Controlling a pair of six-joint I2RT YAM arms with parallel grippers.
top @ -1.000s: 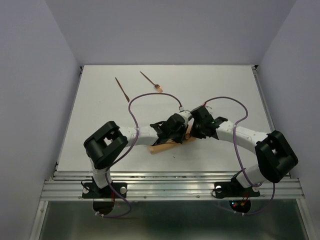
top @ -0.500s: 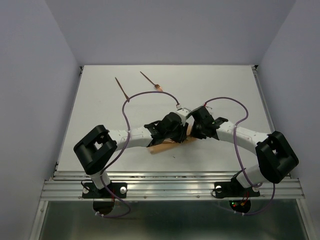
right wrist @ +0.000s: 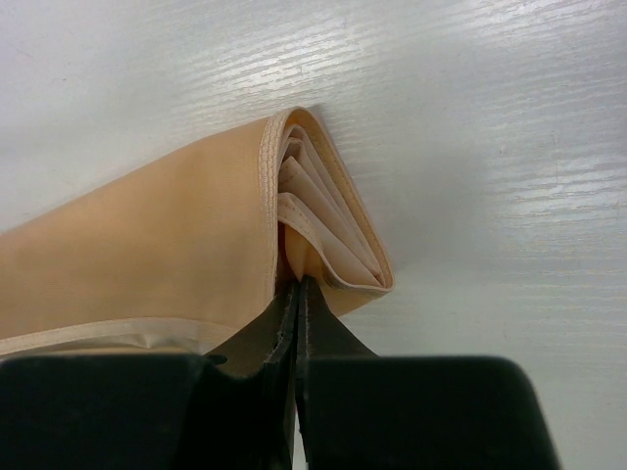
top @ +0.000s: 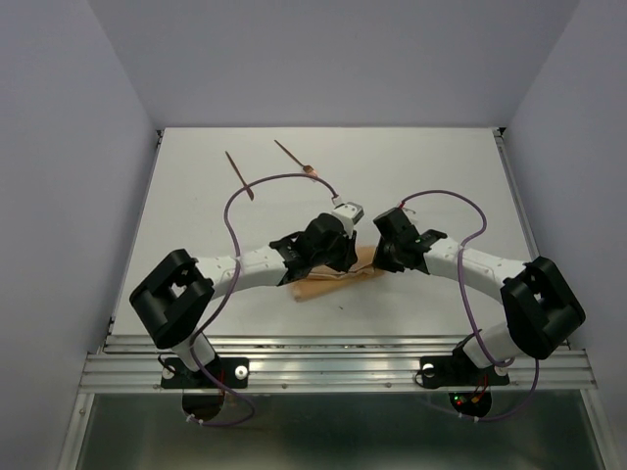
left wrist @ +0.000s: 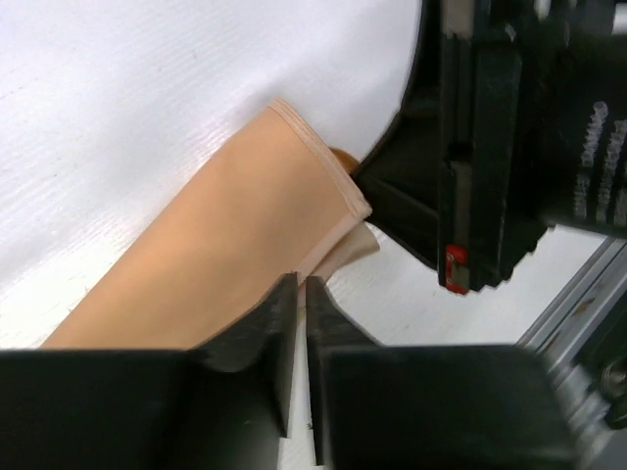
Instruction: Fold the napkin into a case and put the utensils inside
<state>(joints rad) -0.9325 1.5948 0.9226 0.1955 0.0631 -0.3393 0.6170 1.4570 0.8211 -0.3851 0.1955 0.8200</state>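
The napkin (top: 328, 284) lies folded into a narrow tan case in the middle of the table, its layered open end (right wrist: 333, 235) pointing right. My right gripper (right wrist: 297, 284) is shut, its tips touching an inner layer at that open end. My left gripper (left wrist: 300, 284) hangs over the case's near edge (left wrist: 225, 235), jaws almost together with a thin slit between them; whether they pinch the edge does not show. From above, the right gripper is at the case's right end, the left a little to its left, with a gap between them. The utensils, one plain (top: 239, 173) and one fork-headed (top: 296, 161), lie at the far left.
The right gripper's black body (left wrist: 509, 147) stands close to the right of my left fingers. A metal rail (top: 343, 367) runs along the table's near edge, and purple cables (top: 284, 181) loop over both arms. Blank walls surround the white table (top: 441, 176).
The left arm has stretched out and lowered, its elbow swinging left and its wrist moving away from me over the case. Its jaws parted and came nearly together again. The right gripper has stayed put.
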